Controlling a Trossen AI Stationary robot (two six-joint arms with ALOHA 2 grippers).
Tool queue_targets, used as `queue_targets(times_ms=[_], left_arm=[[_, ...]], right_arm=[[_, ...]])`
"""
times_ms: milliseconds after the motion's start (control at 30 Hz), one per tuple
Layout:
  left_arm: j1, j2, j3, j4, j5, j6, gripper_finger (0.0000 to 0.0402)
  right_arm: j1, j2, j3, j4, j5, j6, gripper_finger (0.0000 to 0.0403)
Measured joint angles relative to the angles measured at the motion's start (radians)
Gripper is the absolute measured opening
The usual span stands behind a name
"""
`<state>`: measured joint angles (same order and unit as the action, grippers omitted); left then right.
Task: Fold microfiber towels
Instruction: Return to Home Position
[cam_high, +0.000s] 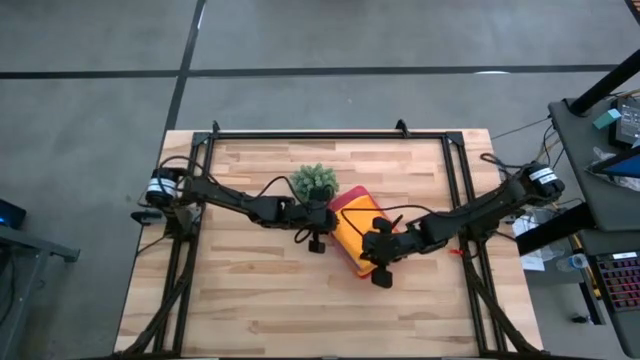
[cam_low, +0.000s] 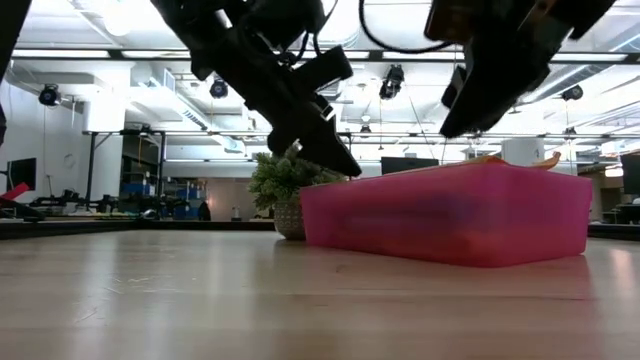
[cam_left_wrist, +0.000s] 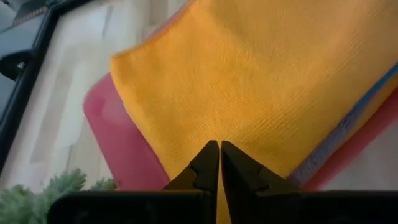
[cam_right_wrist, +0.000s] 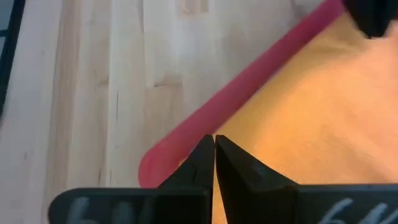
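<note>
On the tray (cam_low: 450, 215) lies the orange towel (cam_left_wrist: 249, 81), folded flat. Both arms hang just over it. The left gripper (cam_left_wrist: 220, 152) has its jaws pressed together on nothing, and so has the right gripper (cam_right_wrist: 214, 146). I think the folding is done and it is time to go back to rest. The arms should next lift up and pull apart, and miss the plant (cam_high: 314, 182) beside the tray. The table (cam_high: 260, 290) is pale wood. Around it are a grey floor and bright ceiling lights.
</note>
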<state>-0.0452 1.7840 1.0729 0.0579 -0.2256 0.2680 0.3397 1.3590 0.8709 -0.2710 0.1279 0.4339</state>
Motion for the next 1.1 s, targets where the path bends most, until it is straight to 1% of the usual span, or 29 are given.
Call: queue_targets(times_ms=[100,200,300,600,767,900,933,1033,1100], left_arm=[[0.0,-0.01,0.002,0.009,0.0,0.006,0.0004],[0.0,-0.012,0.003,0.027,0.0,0.01,0.0004],[0.0,-0.013,0.005,0.038,0.0,0.01,0.0004],[-0.003,-0.056,0.011,0.039,0.0,0.002,0.0004],[-0.016,-0.084,0.007,0.023,0.0,0.002,0.0004],[-0.044,-0.14,0.0,-0.029,0.001,0.019,0.0004],[-0.052,-0.155,-0.006,-0.06,0.002,0.027,0.0004],[-0.081,-0.227,-0.044,-0.079,0.011,0.052,0.0004],[-0.099,-0.292,-0.082,-0.075,0.017,0.06,0.0004]], right_arm=[[0.0,-0.046,0.003,-0.045,0.021,-0.005,0.0009],[-0.003,-0.083,0.003,-0.07,0.106,-0.034,0.0009],[-0.03,-0.098,0.002,-0.081,0.177,-0.07,0.0009],[-0.212,-0.057,-0.001,-0.081,0.188,-0.253,0.0009],[-0.295,-0.056,-0.007,-0.007,0.182,-0.365,0.0009],[-0.299,-0.079,-0.024,0.115,0.17,-0.493,0.0009],[-0.298,-0.087,-0.03,0.156,0.142,-0.523,0.0008],[-0.299,-0.122,-0.071,0.277,0.024,-0.59,0.0009],[-0.301,-0.161,-0.11,0.356,-0.016,-0.622,0.0009]])
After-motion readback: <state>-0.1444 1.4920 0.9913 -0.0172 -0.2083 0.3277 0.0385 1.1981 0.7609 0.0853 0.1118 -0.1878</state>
